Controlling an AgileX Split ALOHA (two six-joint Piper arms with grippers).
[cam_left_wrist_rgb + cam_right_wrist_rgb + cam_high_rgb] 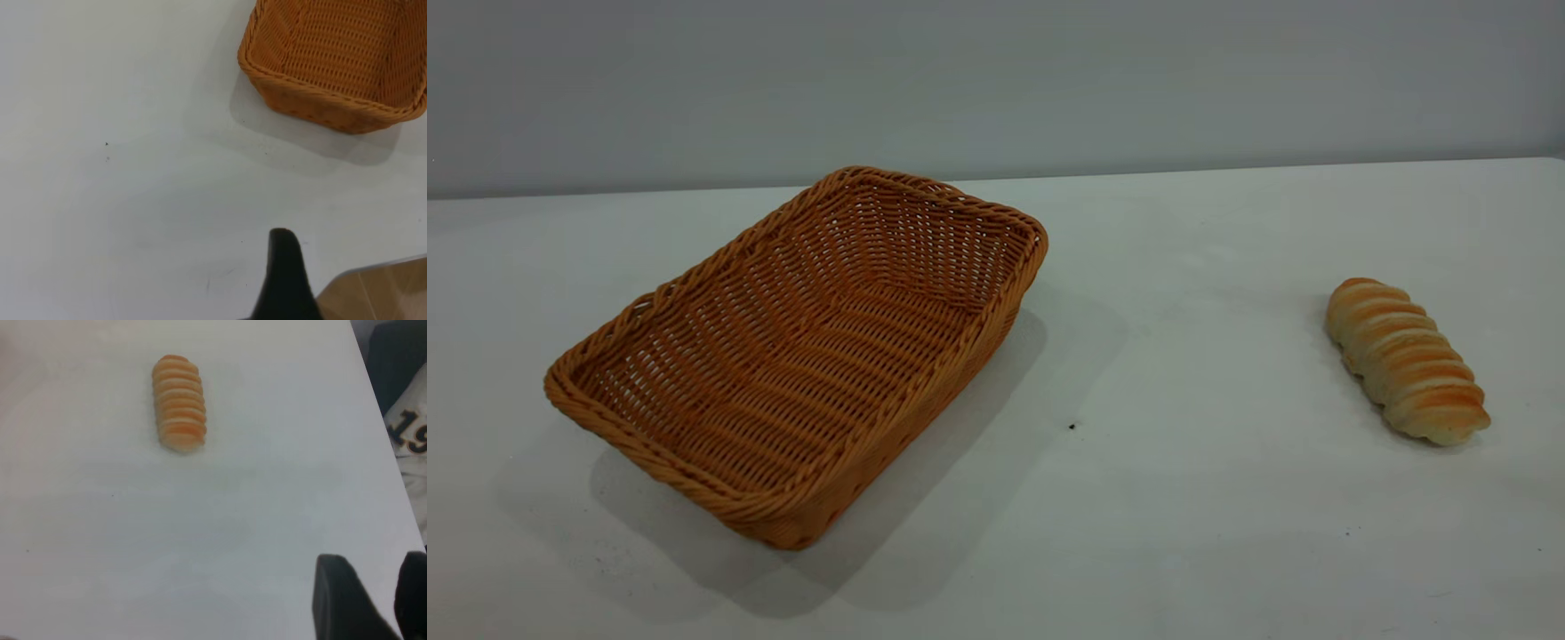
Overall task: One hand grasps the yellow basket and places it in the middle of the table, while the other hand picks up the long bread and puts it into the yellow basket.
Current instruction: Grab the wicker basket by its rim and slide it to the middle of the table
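The yellow basket [800,356], a large woven wicker tray, sits empty on the left half of the white table [1183,498], turned at an angle. The long bread [1405,360], cream with golden ridged bands, lies on the table at the right. Neither gripper shows in the exterior view. In the left wrist view, my left gripper [285,277] hovers over bare table, well apart from the basket's near corner [333,73]. In the right wrist view, my right gripper [373,565] is open and empty, with table showing between its tips, far from the bread [179,403].
The table's edge and a brown floor [380,293] lie close beside the left gripper. In the right wrist view, the table's side edge runs along one side, with a person's white numbered shirt [408,437] beyond it. A grey wall backs the table.
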